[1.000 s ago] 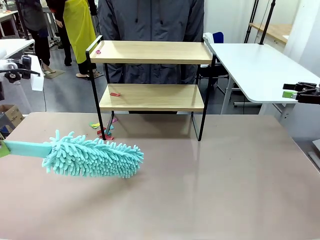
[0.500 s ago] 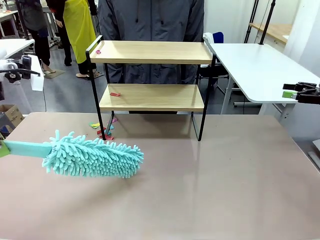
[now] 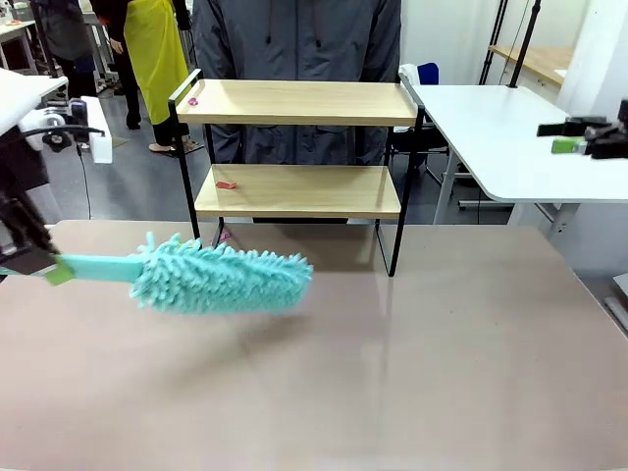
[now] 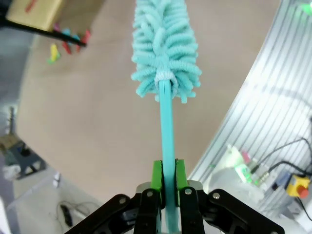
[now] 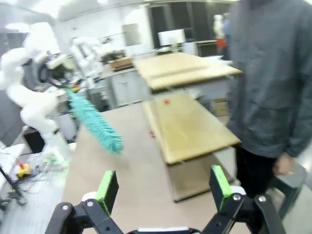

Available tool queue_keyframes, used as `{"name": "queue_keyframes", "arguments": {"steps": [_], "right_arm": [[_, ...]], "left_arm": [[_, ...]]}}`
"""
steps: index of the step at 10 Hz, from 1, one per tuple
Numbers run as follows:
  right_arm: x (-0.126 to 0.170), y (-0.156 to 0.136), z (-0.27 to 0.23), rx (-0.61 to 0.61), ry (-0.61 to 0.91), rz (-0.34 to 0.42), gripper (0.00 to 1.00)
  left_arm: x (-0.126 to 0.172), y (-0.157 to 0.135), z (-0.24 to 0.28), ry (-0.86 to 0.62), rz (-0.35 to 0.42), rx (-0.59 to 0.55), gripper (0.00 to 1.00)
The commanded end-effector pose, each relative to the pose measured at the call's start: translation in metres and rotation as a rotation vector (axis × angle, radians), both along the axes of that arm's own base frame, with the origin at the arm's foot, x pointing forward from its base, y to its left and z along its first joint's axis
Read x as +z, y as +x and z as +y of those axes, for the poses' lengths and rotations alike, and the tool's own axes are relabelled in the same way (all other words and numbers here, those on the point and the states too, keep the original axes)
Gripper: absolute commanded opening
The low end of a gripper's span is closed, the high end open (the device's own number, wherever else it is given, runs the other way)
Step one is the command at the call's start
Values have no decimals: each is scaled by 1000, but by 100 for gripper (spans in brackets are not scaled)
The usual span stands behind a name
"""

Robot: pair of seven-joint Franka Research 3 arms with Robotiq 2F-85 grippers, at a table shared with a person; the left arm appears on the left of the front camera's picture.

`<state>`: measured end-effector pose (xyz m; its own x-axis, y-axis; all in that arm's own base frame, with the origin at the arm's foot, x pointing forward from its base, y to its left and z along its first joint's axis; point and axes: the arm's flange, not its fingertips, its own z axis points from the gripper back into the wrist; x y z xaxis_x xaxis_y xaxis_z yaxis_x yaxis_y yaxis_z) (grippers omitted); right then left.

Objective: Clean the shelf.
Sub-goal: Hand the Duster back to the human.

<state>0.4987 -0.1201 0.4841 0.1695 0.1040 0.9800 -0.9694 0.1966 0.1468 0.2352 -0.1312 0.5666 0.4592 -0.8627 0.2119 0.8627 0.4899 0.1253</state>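
The shelf [image 3: 299, 191] stands at the table's far side, two light boards in a black frame. A pink scrap [image 3: 192, 101] lies on its top board and a red scrap [image 3: 227, 184] on the lower one. My left gripper [image 3: 54, 270] at the left edge is shut on the teal handle of a fluffy duster [image 3: 221, 278], whose head hangs above the table in front of the shelf's left front leg. In the left wrist view my left gripper [image 4: 168, 173] pinches the handle, with the duster [image 4: 165, 48] head beyond. My right gripper [image 3: 561, 137] hovers open and empty at the far right. In the right wrist view my right gripper [image 5: 163, 187] faces the shelf [image 5: 190, 117].
A person in a grey jacket [image 3: 294, 39] stands right behind the shelf. Coloured scraps [image 4: 68, 39] lie on the table by the shelf's left leg. A white side table [image 3: 510, 128] is at the right. The brown table [image 3: 392, 373] in front lies bare.
My left arm has carried the duster right, toward the shelf. My right gripper has risen a little.
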Motion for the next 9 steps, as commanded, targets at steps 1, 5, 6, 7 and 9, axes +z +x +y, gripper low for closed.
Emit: {"name": "queue_keyframes", "arguments": {"steps": [1, 5, 6, 7, 9], "right_arm": [[18, -16, 31, 124, -5, 141, 100], [-4, -47, 112, 220, 59, 294, 100], [-16, -47, 122, 224, 85, 309, 100], [-26, -51, 128, 221, 112, 284, 100], [-35, -52, 121, 164, 102, 170, 100]], "left_arm": [[-20, 16, 3, -177, -37, -137, 13], [-53, 36, -8, -368, -56, -406, 13], [-59, 41, -17, -367, -58, -425, 13], [-62, 46, -27, -360, -69, -444, 13], [-72, 57, -43, -366, -96, -487, 13]]}}
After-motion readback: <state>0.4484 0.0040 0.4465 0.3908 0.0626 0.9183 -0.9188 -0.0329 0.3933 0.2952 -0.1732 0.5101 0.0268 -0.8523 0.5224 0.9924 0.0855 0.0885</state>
